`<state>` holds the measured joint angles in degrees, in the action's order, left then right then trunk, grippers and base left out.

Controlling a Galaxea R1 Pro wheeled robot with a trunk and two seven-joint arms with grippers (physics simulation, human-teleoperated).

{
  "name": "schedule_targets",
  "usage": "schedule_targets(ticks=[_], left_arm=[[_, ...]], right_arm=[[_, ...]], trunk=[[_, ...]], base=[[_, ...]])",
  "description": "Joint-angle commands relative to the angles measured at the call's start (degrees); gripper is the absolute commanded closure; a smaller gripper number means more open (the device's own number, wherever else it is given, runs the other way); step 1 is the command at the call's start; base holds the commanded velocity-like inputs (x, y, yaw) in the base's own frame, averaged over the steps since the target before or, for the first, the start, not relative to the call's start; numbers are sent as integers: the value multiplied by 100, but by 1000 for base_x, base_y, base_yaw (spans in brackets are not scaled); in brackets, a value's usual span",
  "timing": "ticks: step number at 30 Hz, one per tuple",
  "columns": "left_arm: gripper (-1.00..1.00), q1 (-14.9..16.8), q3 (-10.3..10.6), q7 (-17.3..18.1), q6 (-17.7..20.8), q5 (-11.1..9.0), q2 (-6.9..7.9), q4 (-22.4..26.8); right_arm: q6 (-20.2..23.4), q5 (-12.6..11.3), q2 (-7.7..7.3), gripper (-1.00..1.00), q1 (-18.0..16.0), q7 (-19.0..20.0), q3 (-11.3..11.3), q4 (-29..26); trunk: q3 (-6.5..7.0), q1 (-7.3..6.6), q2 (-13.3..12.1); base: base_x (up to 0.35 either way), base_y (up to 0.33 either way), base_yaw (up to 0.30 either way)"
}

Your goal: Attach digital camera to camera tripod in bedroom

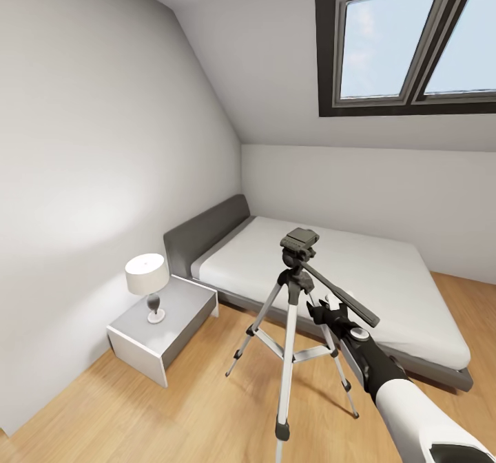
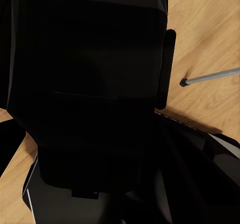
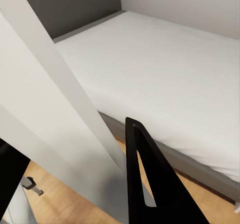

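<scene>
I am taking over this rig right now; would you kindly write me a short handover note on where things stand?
Right pincer: beside the camera tripod, at its pan handle; open or shut unclear.
Left pincer: too dark at its wrist camera to tell.
The tripod stands on the wood floor before the bed.
Digital camera: I cannot make it out, so mounting is unconfirmed.
Left to do: locate the camera and seat it on the tripod head.

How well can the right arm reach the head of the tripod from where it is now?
Probably yes. The right gripper is raised beside the camera tripod, close under its pan handle, just below the head. Nothing stands between them, though the handle may get in the way.
</scene>
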<state>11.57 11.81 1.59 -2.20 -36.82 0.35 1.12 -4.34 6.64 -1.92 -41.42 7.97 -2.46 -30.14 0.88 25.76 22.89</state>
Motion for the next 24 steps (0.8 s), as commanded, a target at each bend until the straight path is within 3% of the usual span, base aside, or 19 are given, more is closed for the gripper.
schedule_targets(ticks=[1, 18, 19, 24], left_arm=[[100, 3, 49, 17, -17, -45, 1, -7], [100, 3, 49, 17, -17, -45, 1, -7], [100, 3, 49, 17, -17, -45, 1, -7], [100, 3, 49, 17, -17, -45, 2, -7]], right_arm=[[-26, 38, 8, 100, 2, 7, -35, -9], [-49, 39, 42, 100, 2, -216, -41, -9], [-49, 39, 42, -100, 2, -248, -40, -9], [-49, 31, 42, -100, 2, -300, -43, -9]], trunk=[[-3, 2, 3], [-3, 2, 3], [-3, 2, 3], [-3, 2, 3]], base=[[0, 0, 0], [0, 0, 0], [0, 0, 0], [0, 0, 0]])
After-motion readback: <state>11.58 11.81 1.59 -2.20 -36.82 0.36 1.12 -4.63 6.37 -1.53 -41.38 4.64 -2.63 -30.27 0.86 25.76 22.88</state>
